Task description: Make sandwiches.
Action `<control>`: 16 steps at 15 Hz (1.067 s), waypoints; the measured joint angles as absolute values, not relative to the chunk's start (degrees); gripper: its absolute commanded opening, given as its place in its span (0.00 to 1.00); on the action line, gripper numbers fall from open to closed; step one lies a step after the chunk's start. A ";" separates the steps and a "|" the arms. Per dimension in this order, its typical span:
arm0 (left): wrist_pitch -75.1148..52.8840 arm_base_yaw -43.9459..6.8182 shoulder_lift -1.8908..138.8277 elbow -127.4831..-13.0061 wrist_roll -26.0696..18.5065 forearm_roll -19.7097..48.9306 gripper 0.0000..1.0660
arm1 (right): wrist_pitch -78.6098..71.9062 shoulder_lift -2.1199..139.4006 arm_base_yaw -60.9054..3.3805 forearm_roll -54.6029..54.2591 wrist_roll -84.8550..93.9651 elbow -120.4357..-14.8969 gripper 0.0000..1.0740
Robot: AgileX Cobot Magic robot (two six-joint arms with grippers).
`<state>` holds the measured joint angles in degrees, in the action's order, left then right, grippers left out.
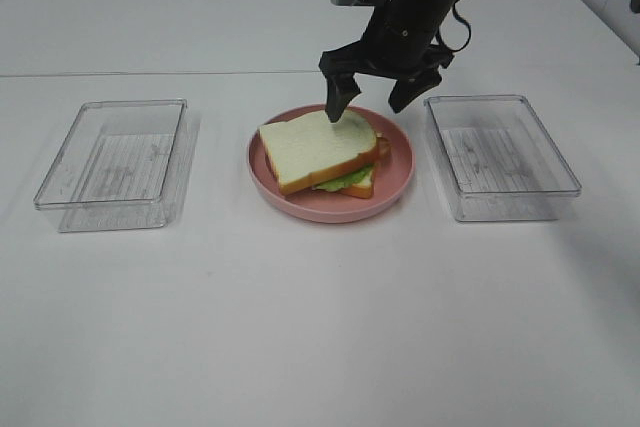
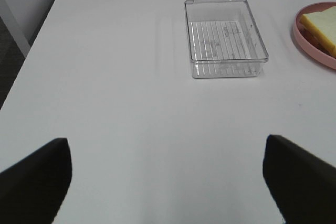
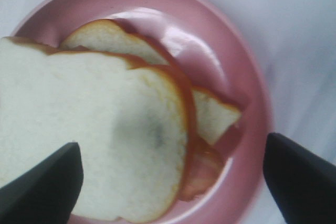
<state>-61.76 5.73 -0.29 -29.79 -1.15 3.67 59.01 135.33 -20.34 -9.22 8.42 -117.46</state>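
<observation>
A sandwich lies on the pink plate at the table's middle. Its top white bread slice, with orange-brown crust, sits skewed over green lettuce and a lower slice. My right gripper hangs open just above the sandwich's far right corner, holding nothing. The right wrist view shows the top slice, the lower slice and brown bacon between my spread fingers. My left gripper is open over bare table, outside the exterior high view.
A clear plastic tray stands left of the plate and another right of it. The left wrist view shows the left tray ahead, with the plate's rim at the view's right edge. A table seam runs across the back.
</observation>
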 measured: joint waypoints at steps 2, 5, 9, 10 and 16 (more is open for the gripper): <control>-61.76 5.73 -0.29 -29.79 -1.15 3.67 0.85 | 61.02 131.44 -20.34 -2.64 7.22 -117.46 0.83; -61.76 5.73 -0.29 -29.79 -1.15 3.67 0.85 | 68.53 125.59 -20.34 2.75 5.73 -117.46 0.83; -61.76 5.73 -0.29 -29.79 -1.15 3.67 0.85 | 69.44 116.25 -20.34 7.91 0.40 -116.54 0.83; -61.76 5.73 -0.29 -29.79 -1.15 3.67 0.85 | 69.44 113.10 -20.34 7.91 0.00 -114.99 0.83; -61.76 5.73 -0.29 -29.79 -1.15 3.67 0.85 | 69.56 89.21 -20.34 9.11 -3.90 -88.18 0.83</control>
<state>-61.76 5.73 -0.29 -29.79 -1.15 3.67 69.56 89.21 -20.34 9.11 -3.90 -88.18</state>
